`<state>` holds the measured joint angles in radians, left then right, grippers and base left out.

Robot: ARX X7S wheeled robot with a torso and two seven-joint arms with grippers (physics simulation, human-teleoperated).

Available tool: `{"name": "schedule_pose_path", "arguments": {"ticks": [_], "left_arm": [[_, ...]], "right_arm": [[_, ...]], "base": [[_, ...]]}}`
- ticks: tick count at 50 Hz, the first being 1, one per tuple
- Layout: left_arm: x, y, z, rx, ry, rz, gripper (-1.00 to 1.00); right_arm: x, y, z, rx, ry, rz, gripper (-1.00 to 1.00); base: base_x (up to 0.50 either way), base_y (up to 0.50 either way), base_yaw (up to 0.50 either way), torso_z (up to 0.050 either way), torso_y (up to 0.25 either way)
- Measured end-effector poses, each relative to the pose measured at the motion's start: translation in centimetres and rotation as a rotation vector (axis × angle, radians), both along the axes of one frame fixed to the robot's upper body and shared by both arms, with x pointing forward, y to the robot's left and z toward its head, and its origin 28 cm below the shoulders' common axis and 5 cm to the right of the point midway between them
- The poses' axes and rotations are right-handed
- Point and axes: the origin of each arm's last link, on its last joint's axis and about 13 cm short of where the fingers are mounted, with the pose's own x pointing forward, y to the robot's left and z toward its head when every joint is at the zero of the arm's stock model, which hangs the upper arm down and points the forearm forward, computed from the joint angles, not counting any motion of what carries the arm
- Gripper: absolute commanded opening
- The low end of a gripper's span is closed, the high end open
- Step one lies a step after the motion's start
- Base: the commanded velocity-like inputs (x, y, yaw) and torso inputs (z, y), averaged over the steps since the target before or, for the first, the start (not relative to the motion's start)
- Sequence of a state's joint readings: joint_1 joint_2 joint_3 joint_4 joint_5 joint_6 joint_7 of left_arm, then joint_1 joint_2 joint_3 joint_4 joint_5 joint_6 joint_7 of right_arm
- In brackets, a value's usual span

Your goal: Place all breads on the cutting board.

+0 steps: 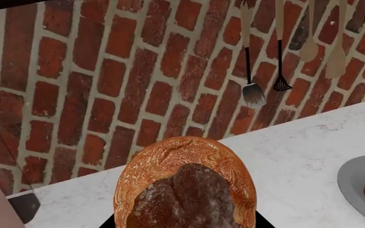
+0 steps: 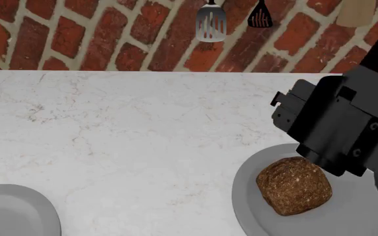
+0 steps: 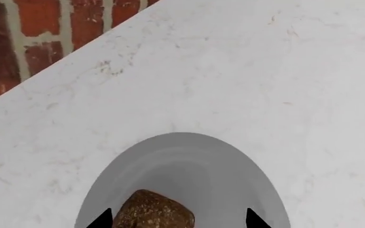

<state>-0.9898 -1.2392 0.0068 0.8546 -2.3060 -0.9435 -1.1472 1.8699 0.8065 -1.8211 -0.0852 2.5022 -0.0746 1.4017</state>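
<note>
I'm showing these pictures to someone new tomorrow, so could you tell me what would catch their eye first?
Probably the golden-crusted loaf filling the left wrist view, close against the left gripper, before the red brick wall. Next, the dark speckled loaf sitting on a grey plate on the white marble counter, with the black right arm looming just above it.

Even, bright, flat sim lighting in all 3 views; no glare, no blown spots. Marble counter (image 2: pixel 123 132) near white w/ faint veins. Shadows v. soft, barely any under the dark loaf (image 2: pixel 294 186). Sharp except for slight blur in the right wrist view, no edge distortion.
</note>
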Motion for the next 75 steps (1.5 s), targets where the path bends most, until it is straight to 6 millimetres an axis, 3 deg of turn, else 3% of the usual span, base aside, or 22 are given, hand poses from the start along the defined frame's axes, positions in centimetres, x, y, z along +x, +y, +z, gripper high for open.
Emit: {"name": "schedule_pose_path", "arguments": {"ticks": [34,75], "left_arm": [[0.3,0.1,-0.5,0.0,0.009,-0.004,-1.0],[0.3,0.3,-1.4,-0.015,0.022,-0.005,-1.0]], "right_arm": [[2.6,1.3,-2.9,0.105,0.052,0.003,1.0],[3.7,1.8,-6.7,0.2,0.084,-0.052,1.0]], "base": [[0.0,0.0,0.0,0.0,0.0],[0.0,0.0,0.0,0.0,0.0]]}}
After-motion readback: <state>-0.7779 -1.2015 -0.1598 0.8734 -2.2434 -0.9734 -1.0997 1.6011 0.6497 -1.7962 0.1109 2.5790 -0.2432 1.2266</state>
